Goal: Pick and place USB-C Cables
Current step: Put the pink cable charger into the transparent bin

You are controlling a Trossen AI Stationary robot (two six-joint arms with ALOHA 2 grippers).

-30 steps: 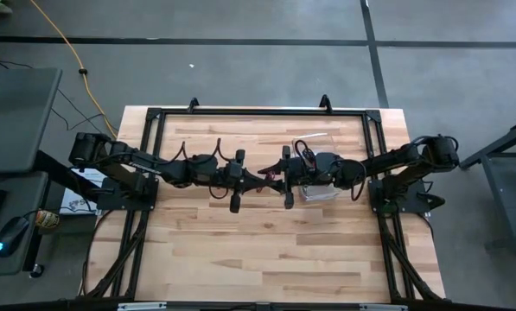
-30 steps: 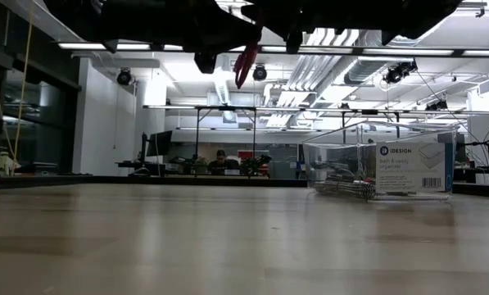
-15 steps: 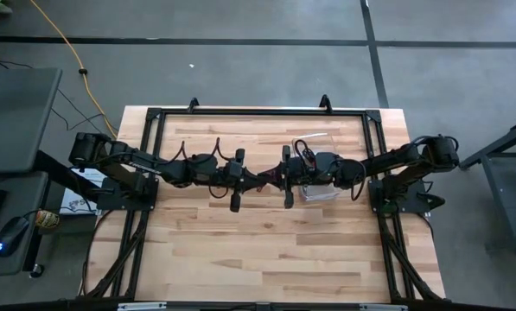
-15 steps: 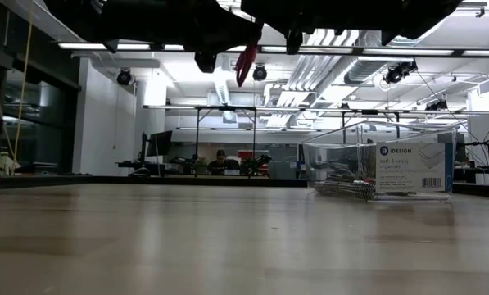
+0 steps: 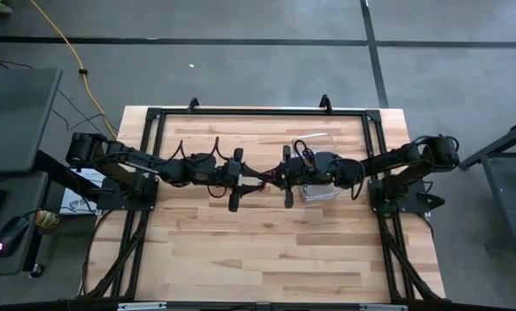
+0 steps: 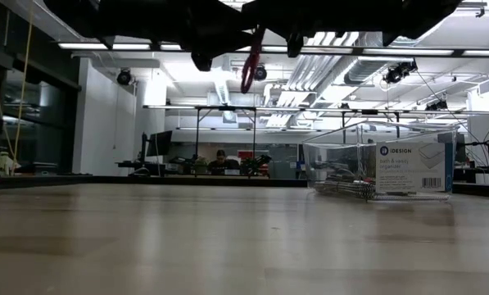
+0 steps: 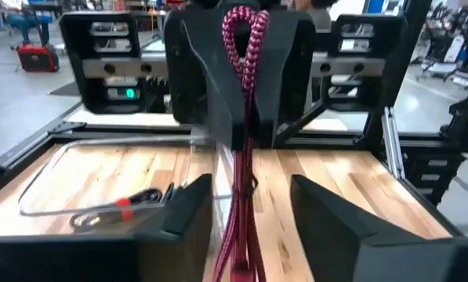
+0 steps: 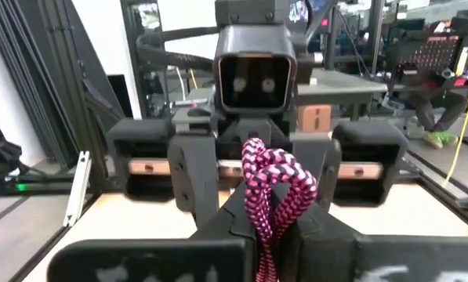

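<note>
Since the earlier frame left gripper (image 5: 245,181) let go, its fingers (image 7: 188,211) now spread either side of the magenta-red cable (image 7: 241,157), while right gripper (image 8: 274,223) clamped shut on its looped end. Handover in mid-air above tabletop (image 5: 266,250), likely so right arm could carry it to clear box (image 6: 381,168) just beside

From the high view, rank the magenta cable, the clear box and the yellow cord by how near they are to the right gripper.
1. magenta cable: pinched in the right gripper, mid-table, facing the left gripper.
2. clear box: under the right arm, on the table's right side.
3. yellow cord: on the floor, past the table's far left corner.
</note>
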